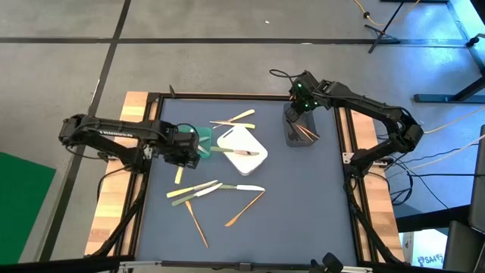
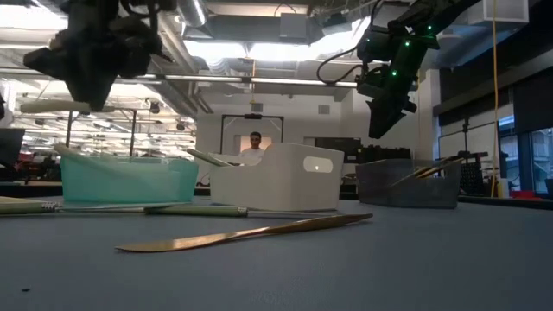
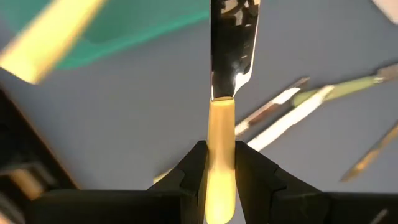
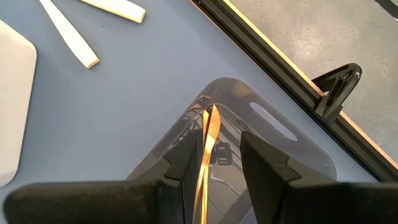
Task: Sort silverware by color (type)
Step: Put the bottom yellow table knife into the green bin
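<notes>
Green bin (image 1: pixel 203 141), white bin (image 1: pixel 244 152), grey bin (image 1: pixel 297 127) on the dark table mat (image 1: pixel 303 197); a person (image 2: pixel 254 149) far behind

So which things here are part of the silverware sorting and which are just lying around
Job:
- loose silverware
- yellow-handled knife in left gripper
- orange-brown utensils in grey bin
- green bin, white bin, grey bin

Just there:
- floor cables
- person behind

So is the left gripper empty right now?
No, the left gripper is shut on a yellow-handled knife, its silver blade pointing forward over the table.
</notes>
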`<action>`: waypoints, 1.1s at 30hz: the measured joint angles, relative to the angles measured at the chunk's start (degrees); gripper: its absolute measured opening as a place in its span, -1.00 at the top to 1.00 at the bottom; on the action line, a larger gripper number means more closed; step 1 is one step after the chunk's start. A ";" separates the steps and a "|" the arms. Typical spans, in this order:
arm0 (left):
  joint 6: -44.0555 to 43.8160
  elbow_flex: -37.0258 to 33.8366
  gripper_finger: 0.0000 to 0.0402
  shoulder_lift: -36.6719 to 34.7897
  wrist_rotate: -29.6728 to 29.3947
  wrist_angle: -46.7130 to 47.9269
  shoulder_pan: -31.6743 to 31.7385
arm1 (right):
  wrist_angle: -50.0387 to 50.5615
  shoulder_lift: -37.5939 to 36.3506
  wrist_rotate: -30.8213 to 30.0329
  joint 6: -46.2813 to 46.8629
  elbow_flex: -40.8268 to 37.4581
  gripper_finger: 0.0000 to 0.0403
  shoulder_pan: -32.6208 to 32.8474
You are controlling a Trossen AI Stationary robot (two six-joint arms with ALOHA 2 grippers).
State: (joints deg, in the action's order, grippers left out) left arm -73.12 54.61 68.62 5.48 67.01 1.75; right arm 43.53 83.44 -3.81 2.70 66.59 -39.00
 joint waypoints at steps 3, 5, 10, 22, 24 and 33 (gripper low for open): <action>4.52 0.00 0.70 0.00 0.06 3.96 2.30 | 0.00 0.00 -0.02 0.00 0.00 0.45 0.00; 7.17 0.00 0.70 0.00 -0.05 6.17 3.79 | 0.00 0.00 -0.02 0.00 0.00 0.45 0.00; 13.50 0.00 0.70 0.00 -3.08 7.26 7.03 | -0.02 0.00 0.00 0.00 0.00 0.45 0.00; 38.41 0.00 0.70 0.00 -13.71 4.17 12.05 | -0.09 0.00 0.00 0.00 0.00 0.45 0.00; 44.24 0.00 0.70 0.00 -14.32 1.88 12.77 | -0.11 0.00 -0.01 0.00 0.00 0.45 0.00; 61.44 0.00 0.70 0.00 -18.61 -0.98 15.00 | -0.15 0.00 0.00 0.00 0.00 0.45 0.01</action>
State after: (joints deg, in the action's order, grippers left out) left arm -11.68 54.61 68.62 -13.14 66.03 16.75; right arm 43.38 83.44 -3.82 2.70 66.59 -39.00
